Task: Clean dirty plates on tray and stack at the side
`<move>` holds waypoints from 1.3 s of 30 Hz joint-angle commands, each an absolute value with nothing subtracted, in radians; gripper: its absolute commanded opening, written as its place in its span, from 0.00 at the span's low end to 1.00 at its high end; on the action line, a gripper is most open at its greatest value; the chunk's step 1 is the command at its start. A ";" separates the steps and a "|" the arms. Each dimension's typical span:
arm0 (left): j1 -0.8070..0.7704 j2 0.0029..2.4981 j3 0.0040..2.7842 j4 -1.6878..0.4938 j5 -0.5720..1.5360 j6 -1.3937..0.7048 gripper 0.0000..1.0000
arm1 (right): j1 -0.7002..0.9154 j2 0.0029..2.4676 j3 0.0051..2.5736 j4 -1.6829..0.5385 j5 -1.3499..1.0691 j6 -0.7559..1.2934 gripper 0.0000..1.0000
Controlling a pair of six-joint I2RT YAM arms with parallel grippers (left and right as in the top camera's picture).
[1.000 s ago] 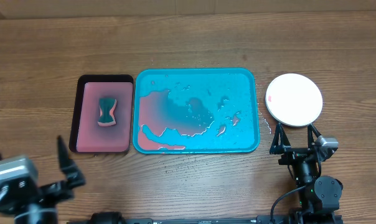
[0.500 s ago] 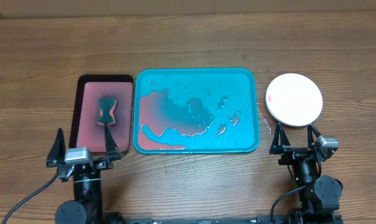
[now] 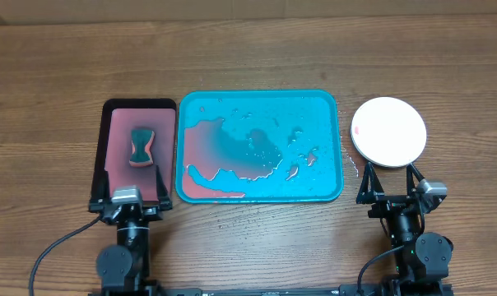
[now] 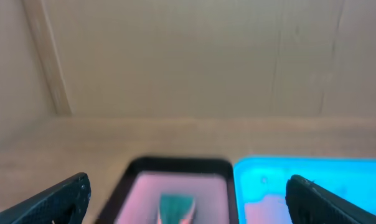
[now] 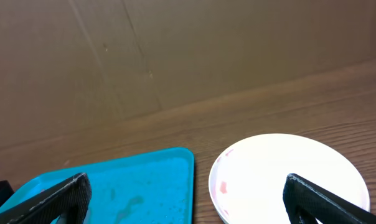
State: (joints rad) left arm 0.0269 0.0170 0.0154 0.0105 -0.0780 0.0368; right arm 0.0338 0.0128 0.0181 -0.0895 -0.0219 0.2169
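A white plate [image 3: 388, 131] with a faint red smear sits just right of the wet teal tray [image 3: 261, 145]. The left gripper [image 3: 127, 187] and right gripper [image 3: 389, 182] hang at the near side of the table [image 3: 248, 49], fingers spread wide, empty.

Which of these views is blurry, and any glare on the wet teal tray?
Left wrist view: soft throughout, sponge and pink tray smeared. Right wrist view: sharper, white plate crisp-edged. Overhead view: sharp, evenly lit, no strong glare on the teal tray.
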 commanded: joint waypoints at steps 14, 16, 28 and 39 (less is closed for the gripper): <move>0.033 0.012 0.006 -0.076 -0.028 0.060 1.00 | 0.039 0.003 0.008 -0.081 -0.027 0.216 1.00; 0.033 0.012 0.006 -0.076 -0.028 0.060 1.00 | 0.039 0.003 0.008 -0.081 -0.027 0.216 1.00; 0.033 0.012 0.006 -0.076 -0.028 0.060 1.00 | 0.039 0.003 0.008 -0.081 -0.027 0.216 1.00; 0.033 0.012 0.006 -0.076 -0.028 0.060 1.00 | 0.039 0.003 0.008 -0.081 -0.027 0.216 1.00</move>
State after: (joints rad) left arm 0.0269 0.0177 0.0086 -0.0761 -0.0399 0.0376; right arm 0.0334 0.0128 0.0181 -0.0891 -0.0219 0.2165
